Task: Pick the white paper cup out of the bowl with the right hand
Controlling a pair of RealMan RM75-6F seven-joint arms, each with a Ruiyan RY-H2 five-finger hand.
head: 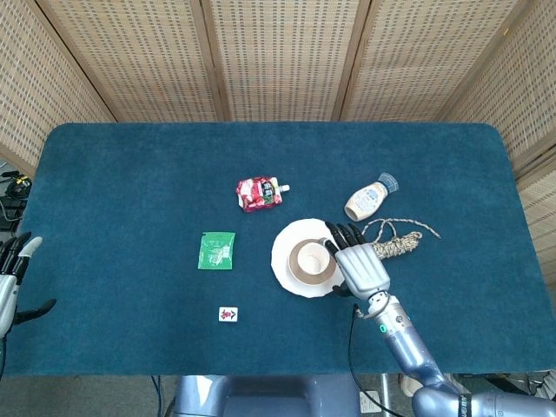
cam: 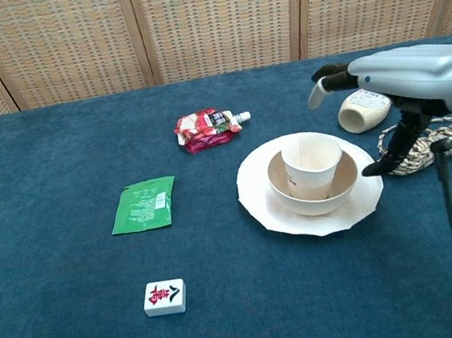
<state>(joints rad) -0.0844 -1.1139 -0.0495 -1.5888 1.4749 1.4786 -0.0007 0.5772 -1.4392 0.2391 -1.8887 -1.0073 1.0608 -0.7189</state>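
The white paper cup [cam: 313, 164] stands upright in a cream bowl [cam: 291, 195], which sits on a white plate [cam: 259, 205]. From the head view the cup [head: 311, 258] shows as a ring inside the bowl [head: 298, 267]. My right hand [cam: 404, 79] hovers flat above the table just right of the plate, fingers spread, thumb hanging down, holding nothing. In the head view this hand [head: 360, 266] covers the plate's right rim. My left hand [head: 10, 276] rests at the table's left edge, fingers apart and empty.
A coil of rope [cam: 439, 142] and a lying sauce bottle [cam: 363, 106] sit under and behind my right hand. A red pouch [cam: 207, 129], a green sachet [cam: 144, 204] and a mahjong tile [cam: 165, 297] lie left of the plate.
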